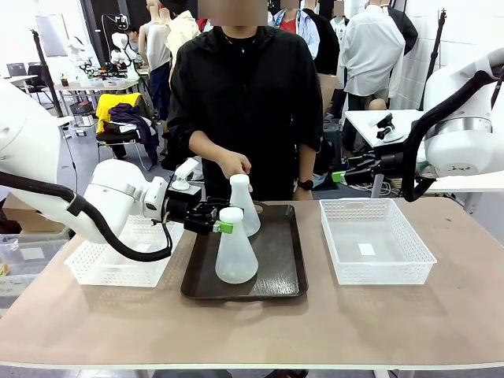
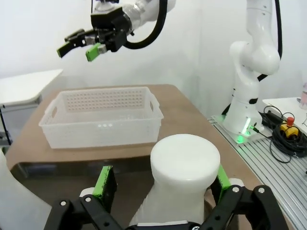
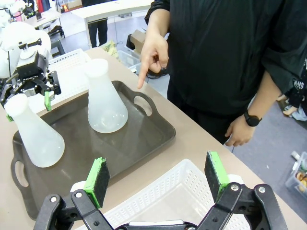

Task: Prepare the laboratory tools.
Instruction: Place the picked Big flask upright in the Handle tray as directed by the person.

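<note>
Flask [image 2: 184, 165] base below left gripper [image 2: 160, 184]

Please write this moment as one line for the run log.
left gripper: open around near flask neck | right gripper: open above right basket | far flask: upright on tray | person's hand: pointing

text: none legible | labels: none legible | numbers: none | signs: none
</note>
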`<state>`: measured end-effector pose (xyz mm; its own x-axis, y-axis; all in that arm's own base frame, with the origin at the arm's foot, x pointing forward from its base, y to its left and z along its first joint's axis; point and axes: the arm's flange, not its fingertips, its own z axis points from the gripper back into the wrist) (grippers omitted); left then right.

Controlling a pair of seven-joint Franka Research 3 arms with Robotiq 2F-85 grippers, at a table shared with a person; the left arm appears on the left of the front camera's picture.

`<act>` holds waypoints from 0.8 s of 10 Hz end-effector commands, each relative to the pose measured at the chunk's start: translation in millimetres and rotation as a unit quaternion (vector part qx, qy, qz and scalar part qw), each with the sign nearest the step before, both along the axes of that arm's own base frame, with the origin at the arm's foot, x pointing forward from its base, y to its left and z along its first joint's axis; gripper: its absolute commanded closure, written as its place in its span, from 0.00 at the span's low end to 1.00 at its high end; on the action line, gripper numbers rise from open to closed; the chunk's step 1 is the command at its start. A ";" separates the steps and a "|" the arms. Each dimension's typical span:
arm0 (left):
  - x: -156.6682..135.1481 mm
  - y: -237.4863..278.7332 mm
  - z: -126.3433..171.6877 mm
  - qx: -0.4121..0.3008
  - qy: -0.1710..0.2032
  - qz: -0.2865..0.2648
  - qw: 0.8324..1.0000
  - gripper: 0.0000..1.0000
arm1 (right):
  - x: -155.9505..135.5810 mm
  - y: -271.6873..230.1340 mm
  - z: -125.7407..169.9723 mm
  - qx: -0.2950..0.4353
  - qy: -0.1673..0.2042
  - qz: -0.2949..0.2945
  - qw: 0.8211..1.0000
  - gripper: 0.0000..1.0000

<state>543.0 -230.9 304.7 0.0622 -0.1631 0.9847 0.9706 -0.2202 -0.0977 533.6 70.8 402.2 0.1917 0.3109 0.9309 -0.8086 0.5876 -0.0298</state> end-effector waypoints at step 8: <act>-14.5 33.8 29.8 0.095 0.021 -0.008 0.995 0.00 | 0.8 0.4 0.7 -0.004 0.005 -0.001 1.000 0.00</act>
